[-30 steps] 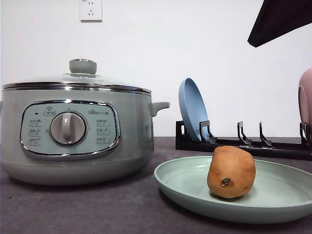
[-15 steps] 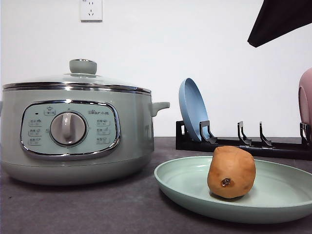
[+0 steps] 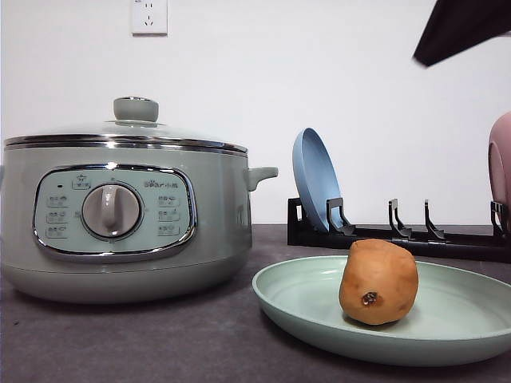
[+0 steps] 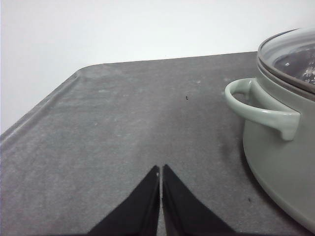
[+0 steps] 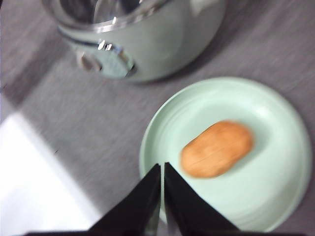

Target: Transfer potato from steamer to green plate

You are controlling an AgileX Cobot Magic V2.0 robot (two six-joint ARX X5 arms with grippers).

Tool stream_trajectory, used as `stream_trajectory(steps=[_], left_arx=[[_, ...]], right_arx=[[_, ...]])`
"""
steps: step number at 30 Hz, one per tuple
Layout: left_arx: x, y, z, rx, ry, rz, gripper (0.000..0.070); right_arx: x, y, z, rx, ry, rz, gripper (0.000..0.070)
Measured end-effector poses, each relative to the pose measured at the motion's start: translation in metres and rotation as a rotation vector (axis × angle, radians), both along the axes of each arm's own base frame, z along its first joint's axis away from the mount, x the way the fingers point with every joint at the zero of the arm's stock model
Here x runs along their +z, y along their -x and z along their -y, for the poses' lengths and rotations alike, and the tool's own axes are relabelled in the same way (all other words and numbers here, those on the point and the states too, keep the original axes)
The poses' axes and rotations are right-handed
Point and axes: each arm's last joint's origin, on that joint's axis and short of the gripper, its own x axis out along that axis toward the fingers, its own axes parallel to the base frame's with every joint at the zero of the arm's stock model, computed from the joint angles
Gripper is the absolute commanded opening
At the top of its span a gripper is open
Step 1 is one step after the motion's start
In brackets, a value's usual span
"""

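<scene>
1. The desk [image 3: 144, 343] is the biggest thing. It is dark grey, and everything sits on it.

2. The steamer [image 3: 120, 215] is the big round grey-green pot. Its glass lid [image 3: 132, 128] is on. One side handle [image 4: 261, 110] of the pot is near the left hand [image 4: 161, 169], ahead of it and off to one side. This hand is low, close over the bare desk. Its two black tips are pressed together with nothing between them, so it is clenched and empty.

3. The green plate [image 3: 303, 303] lies flat on the desk beside the steamer. The right hand [image 5: 162, 169] hangs above the plate, over the rim [image 5: 147, 147] that is nearest to it. Its tips are also pressed together and hold nothing. In the front view, a dark part of the right arm [image 3: 467, 28] is high up, far above the plate.

4. A black rack [image 3: 399, 235] stands behind the plate. A blue plate [image 3: 315, 179] stands in it, and a pink plate [image 3: 501, 171] is at its far end.

5. The potato [image 3: 379, 281] is the smallest. It rests inside the green plate, just ahead of the right hand and below it. No hand touches it.

6. I think the job is as good as done. The potato is out of the steamer and on the green plate. The next move only needs the right hand to go up and away, without bumping the plate or the potato.
</scene>
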Motion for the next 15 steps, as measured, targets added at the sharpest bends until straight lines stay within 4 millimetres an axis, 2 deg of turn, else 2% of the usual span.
stream_trajectory(steps=[4, 7, 11, 15], left_arx=[[0.000, 0.000, 0.000, 0.000, 0.000, 0.000, 0.0000], [0.000, 0.000, 0.000, 0.000, 0.000, 0.000, 0.0000], [0.000, 0.000, 0.000, 0.000, 0.000, 0.000, 0.0000], [0.000, 0.000, 0.000, 0.000, 0.000, 0.000, 0.0000]], right_arx=[[0.020, 0.007, 0.024, -0.097, -0.065, 0.229, 0.0000], [0.025, 0.016, 0.043, -0.195, -0.096, 0.404, 0.0000], [0.016, 0.028, 0.062, -0.318, -0.093, 0.597, 0.0000], [-0.005, 0.038, 0.074, -0.417, -0.073, 0.755, 0.0000]])
